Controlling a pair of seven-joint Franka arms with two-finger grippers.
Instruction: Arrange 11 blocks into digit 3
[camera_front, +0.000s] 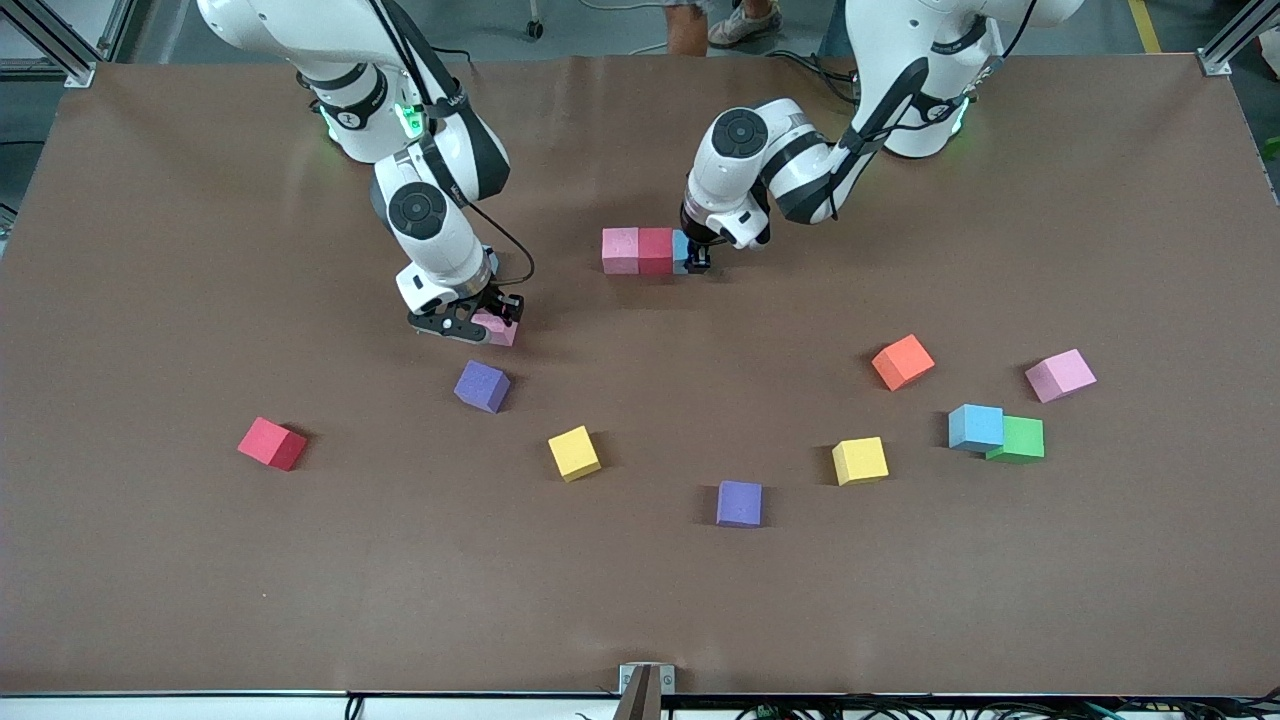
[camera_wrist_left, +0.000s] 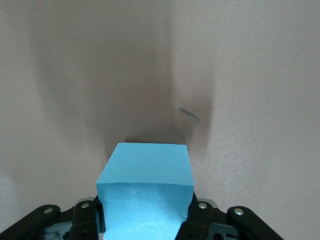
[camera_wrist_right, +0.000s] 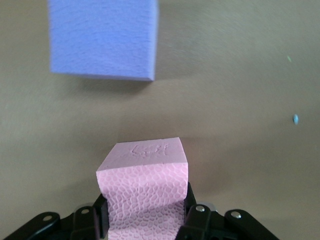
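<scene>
From the front view, my left hand (camera_front: 697, 258) is down on the tabletop (camera_front: 640, 600), clamped on a light blue block (camera_front: 680, 251) that touches the red block (camera_front: 656, 250), which touches a pink block (camera_front: 620, 249); I judge these 3 to be the first bar of the digit 3. My right hand (camera_front: 478, 322) is low toward the right arm's end of the tabletop, clamped on another pink block (camera_front: 497, 328). Nearer the camera lie loose blocks: a purple one (camera_front: 482, 386) just beside that hand, a red one (camera_front: 272, 443), 2 yellow ones (camera_front: 574, 452) (camera_front: 860, 461), a second purple one (camera_front: 739, 503), an orange one (camera_front: 902, 361), a pink one (camera_front: 1060, 375), and a light blue one (camera_front: 976, 427) touching a green one (camera_front: 1018, 438). In the left wrist view, my fingers (camera_wrist_left: 200, 220) grip the light blue block on both sides, bare tabletop around it. In the right wrist view, my fingers (camera_wrist_right: 197, 220) squeeze the pink block, with the purple block close by. By my count 3 of 13 blocks are placed and 10 are left, the pink one in my right hand likely next.
</scene>
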